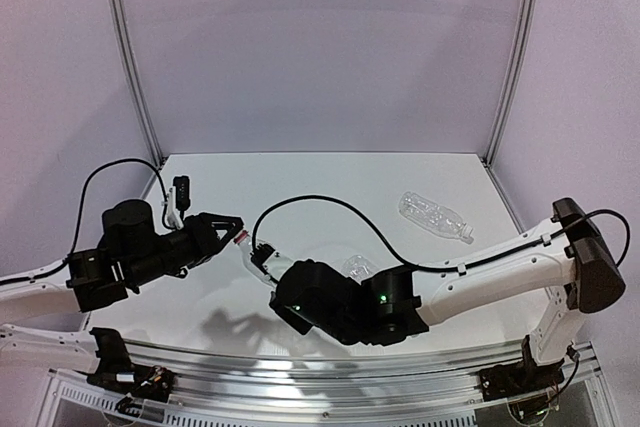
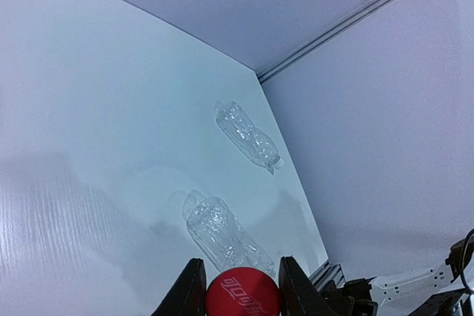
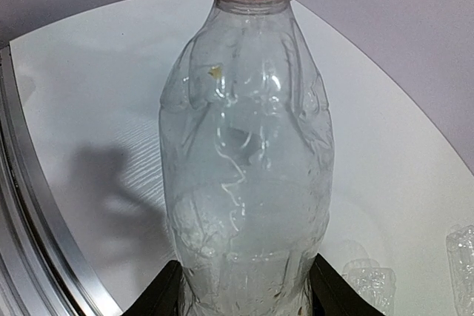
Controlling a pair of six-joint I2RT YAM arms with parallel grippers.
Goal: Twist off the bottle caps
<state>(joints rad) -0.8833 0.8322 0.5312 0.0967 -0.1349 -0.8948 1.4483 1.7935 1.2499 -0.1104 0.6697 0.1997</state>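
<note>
Ok so over on the left, the left pincer (image 1: 234, 228) is clamped narrow on the red cap (image 2: 242, 295). In the left wrist view you can see a finger pressed on each side of it. That cap sits on the neck of a clear bottle (image 3: 244, 153) stretched between the two arms, with the cap end pointing at the left arm.

The right pincer (image 3: 244, 305) has the fat bottom end of that bottle, one finger on each side of the body, so it's about half wide.

Just right of that, a second bottle (image 2: 222, 234) lies on its side on the white tabletop (image 1: 300, 187), partly hidden behind the right arm from above. Further right and further back, a third bottle (image 1: 435, 217) lies on its side too, well apart from the others. Can't tell if the second has a cap on, but the third has none.
</note>
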